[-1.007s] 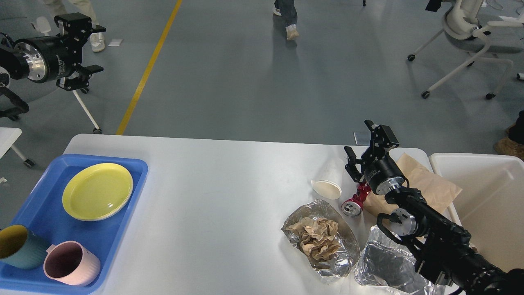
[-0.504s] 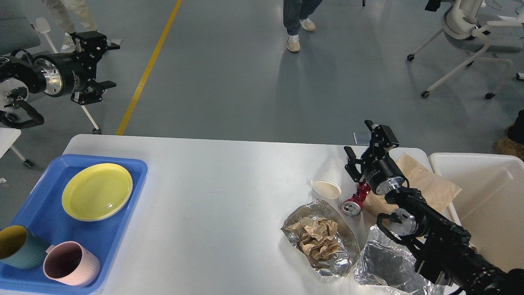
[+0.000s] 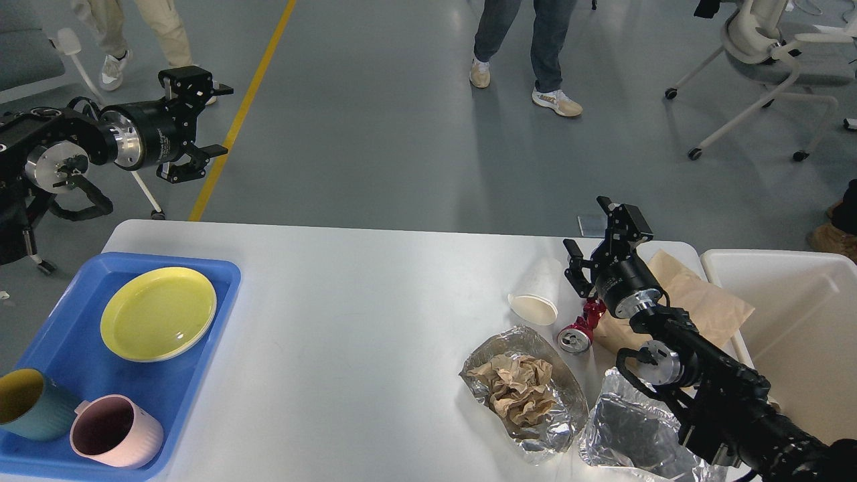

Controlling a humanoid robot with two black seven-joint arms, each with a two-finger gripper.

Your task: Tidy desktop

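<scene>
Desk (image 3: 348, 301): the white top filled the lower part of the head view. Relative to the foil dish (image 3: 525, 395) holding crumpled brown paper (image 3: 521, 391), a blue tray (image 3: 67, 355) with a yellow plate (image 3: 159, 313), a teal cup (image 3: 30, 404) and a pink mug (image 3: 115, 430) lay far left; a paper cup (image 3: 537, 294) and a red can (image 3: 581, 329) lay just behind it. The right end effector (image 3: 590, 235) hovered released above the can. The left end effector (image 3: 213, 120) was spread open over the floor, beyond the desk's far-left corner.
</scene>
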